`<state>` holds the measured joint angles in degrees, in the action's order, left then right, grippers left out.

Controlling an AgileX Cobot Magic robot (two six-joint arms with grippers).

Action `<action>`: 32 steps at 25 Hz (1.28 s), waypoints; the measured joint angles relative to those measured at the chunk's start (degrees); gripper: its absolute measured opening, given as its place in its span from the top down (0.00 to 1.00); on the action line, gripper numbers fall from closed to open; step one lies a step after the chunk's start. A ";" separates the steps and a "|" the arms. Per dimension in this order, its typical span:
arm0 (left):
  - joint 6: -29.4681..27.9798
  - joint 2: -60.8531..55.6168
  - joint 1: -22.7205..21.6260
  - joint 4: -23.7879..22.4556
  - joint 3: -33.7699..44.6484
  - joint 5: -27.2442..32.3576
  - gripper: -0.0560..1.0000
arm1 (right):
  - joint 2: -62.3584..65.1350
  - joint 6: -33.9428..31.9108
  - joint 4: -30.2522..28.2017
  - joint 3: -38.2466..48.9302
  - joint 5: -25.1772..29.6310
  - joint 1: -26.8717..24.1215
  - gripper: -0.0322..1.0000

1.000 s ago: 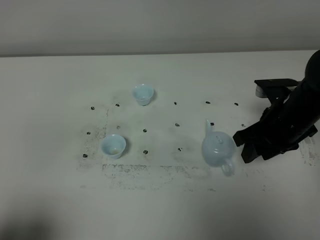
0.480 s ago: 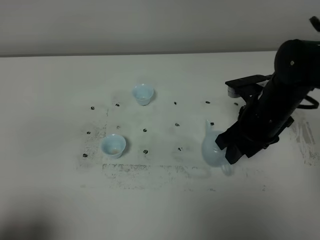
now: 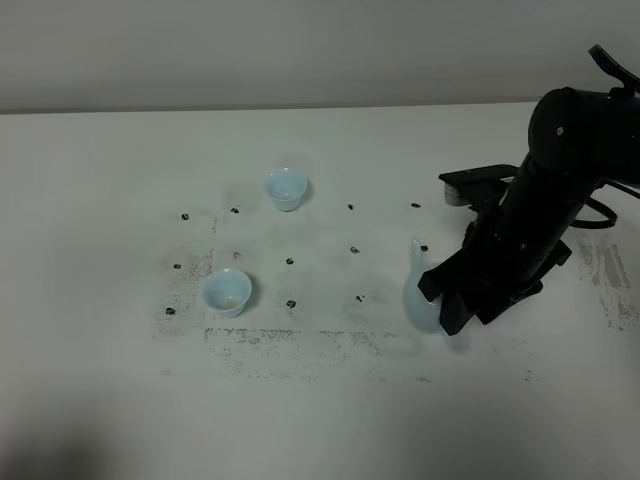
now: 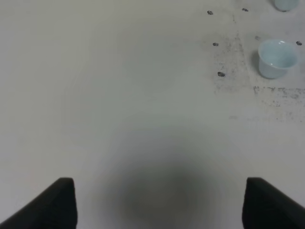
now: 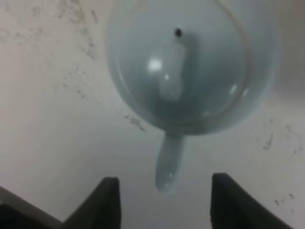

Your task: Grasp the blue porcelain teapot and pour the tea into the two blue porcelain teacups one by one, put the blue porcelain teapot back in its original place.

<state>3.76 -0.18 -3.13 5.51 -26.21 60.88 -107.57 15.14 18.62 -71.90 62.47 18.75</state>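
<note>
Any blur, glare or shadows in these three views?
Right wrist: the blue porcelain teapot fills the frame, soft and out of focus, with a small glare spot on its lid. Left wrist: a broad dim shadow on the table, the teacup fairly sharp. Exterior high: even light, dark shading in the lower left corner.

Glossy glazed teapot [image 5: 190,71] on seemingly matt table [image 3: 100,400].

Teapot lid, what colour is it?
Pale, glossy sky blue. The teapot lid shows best in the right wrist view.
</note>
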 joint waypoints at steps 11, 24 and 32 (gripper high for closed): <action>0.11 0.00 0.00 0.00 0.00 0.00 0.30 | -3.26 0.05 0.02 -1.69 0.00 0.96 0.57; 0.11 0.00 0.00 0.00 0.00 0.00 0.30 | -5.93 0.45 0.17 -1.73 -1.77 0.96 0.57; 0.05 0.00 0.00 0.00 0.00 0.00 0.30 | -6.31 0.45 0.17 -1.73 -2.08 0.96 0.57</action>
<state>3.80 -0.18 -3.13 5.51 -26.21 60.88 -113.88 15.59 18.80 -73.63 60.39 19.71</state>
